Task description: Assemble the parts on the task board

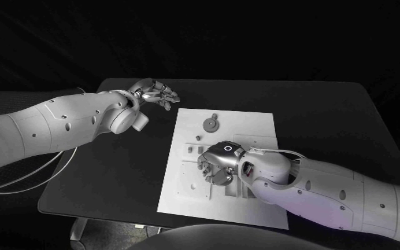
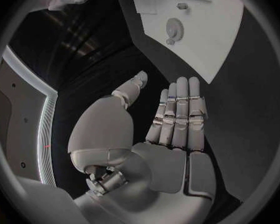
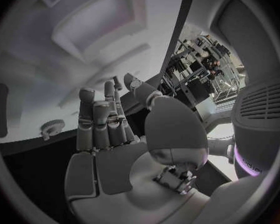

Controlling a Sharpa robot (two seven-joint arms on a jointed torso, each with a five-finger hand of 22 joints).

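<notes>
- The right hand (image 1: 218, 163) is over the middle of the task board (image 1: 250, 122), palm down; its wrist view shows the fingers (image 3: 99, 122) bent and unevenly curled, nothing held, so I judge it part open
- The left hand (image 1: 156, 95) hovers off the board, over the black table (image 1: 333, 117) just beside the board's far corner; its fingers (image 2: 180, 112) are straight, the thumb apart, holding nothing
- One part, a round grey gear (image 1: 211, 124), lies flat on the board beyond the right hand's fingertips, between the two hands
- Risk: the right hand covers the small fittings below it in the head view, so a descent could press on or knock a piece it cannot be seen to clear (a judgement)
- Risk: the gear lies flat, and straight fingers may slide it instead of lifting it
- The left wrist view gives the gear (image 2: 174, 30) with its toothed rim and small hub, beyond the left fingertips
- The right wrist view shows the same gear (image 3: 53, 128) edge-on just beside that hand's outer fingers, with a gap between them
</notes>
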